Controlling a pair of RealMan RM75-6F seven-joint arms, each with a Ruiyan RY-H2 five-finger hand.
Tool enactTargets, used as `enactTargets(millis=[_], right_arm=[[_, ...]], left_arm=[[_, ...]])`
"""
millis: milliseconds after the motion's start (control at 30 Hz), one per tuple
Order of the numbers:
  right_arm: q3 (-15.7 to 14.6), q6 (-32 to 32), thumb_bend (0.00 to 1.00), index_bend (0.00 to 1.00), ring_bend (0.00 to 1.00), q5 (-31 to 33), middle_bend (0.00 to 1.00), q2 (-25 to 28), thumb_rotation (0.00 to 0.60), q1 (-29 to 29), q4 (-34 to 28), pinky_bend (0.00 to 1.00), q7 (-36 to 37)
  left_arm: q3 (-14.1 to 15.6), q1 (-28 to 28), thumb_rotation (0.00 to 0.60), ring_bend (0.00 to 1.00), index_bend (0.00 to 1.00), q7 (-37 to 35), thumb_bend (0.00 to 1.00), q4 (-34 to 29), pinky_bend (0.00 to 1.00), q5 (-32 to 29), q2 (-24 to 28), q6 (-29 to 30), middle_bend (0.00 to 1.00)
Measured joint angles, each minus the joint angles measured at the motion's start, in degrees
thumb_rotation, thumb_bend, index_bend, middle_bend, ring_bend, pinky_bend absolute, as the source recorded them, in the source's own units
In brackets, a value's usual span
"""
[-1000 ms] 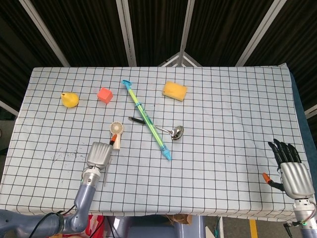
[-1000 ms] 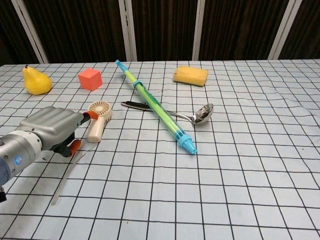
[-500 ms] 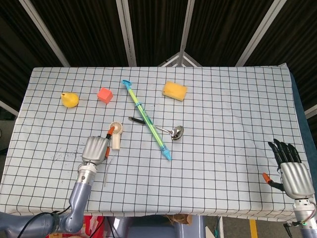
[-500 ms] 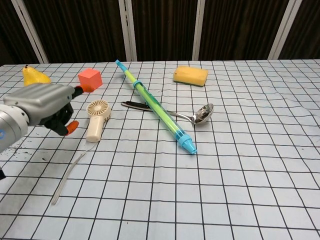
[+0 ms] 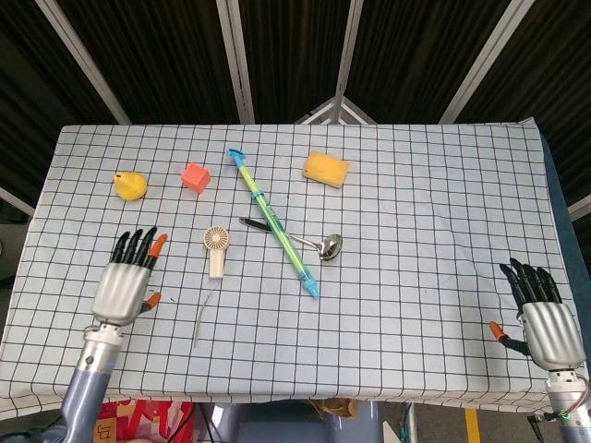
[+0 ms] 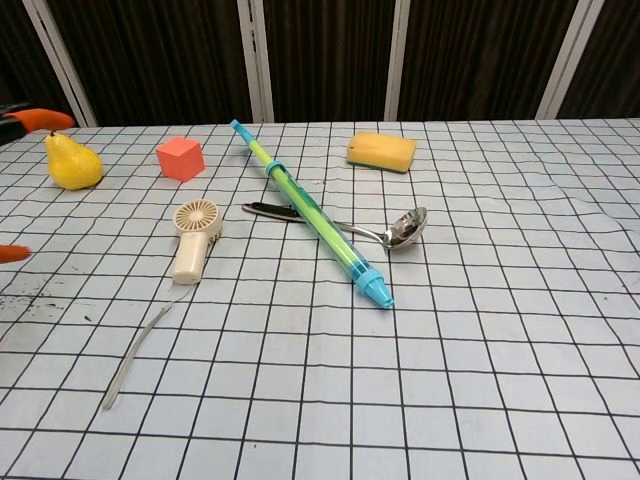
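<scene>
My left hand (image 5: 125,281) hovers over the left part of the checked table, fingers spread, holding nothing. In the chest view only its orange fingertips (image 6: 32,117) show at the left edge. Nearest to it are a cream hand fan (image 5: 216,249) (image 6: 192,238) and a thin grey strip (image 5: 202,317) (image 6: 136,354) lying flat to its right. My right hand (image 5: 543,318) stays at the table's right front corner, fingers extended and apart, empty; the chest view does not show it.
A yellow pear (image 5: 129,185) (image 6: 70,162) and a red cube (image 5: 195,175) (image 6: 180,158) sit at the back left. A green-blue water syringe (image 5: 272,221) (image 6: 312,213) lies diagonally across a metal ladle (image 5: 309,244) (image 6: 385,234). A yellow sponge (image 5: 326,169) (image 6: 381,151) is at the back.
My left hand drew back from beside the fan toward the left and opened its fingers from curled to spread. Fan and strip stayed put. The right hand has not moved.
</scene>
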Motion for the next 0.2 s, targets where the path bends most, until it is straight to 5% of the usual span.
enactTargets(millis=[200], right_arm=[[0.1,0.3,0.28,0.06,0.00,0.0,0.00,-0.2,0.600,-0.1,-0.2,0.00,-0.6]], left_arm=[[5.4,6.8,0.600,0.00,0.00,-6.5,0.10,3.4,0.00,7.0,4.2,5.9,0.00]])
